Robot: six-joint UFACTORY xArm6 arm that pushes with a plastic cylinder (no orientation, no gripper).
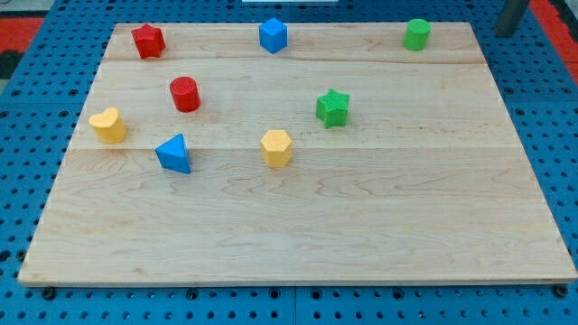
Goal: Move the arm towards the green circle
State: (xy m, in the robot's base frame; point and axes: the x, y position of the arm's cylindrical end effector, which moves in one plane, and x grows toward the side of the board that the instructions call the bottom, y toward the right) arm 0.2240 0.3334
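My tip (508, 32) is hanging off the board (298, 244) at the view's top right, gripping nothing since it is a jawless bare rod. The green circle (416, 34) is sitting at roughly nine o'clock from it, near the board's top edge. The green star (332, 107) is lying well apart at seven o'clock from that circle, so a leftward approach looks unobstructed.

Eight blocks on the board (298, 235). Along the view's top edge, left to right: red star (147, 41), blue cube (273, 35), green circle (416, 34). Red cylinder (185, 94) sits below the red star. Yellow heart (108, 125) is at far left, blue triangle (173, 154) just right of it and lower, then yellow hexagon (276, 148). Green star (332, 107) lies up-right of the hexagon. The tip (508, 33) is off the board, right of the green circle, apart from it.
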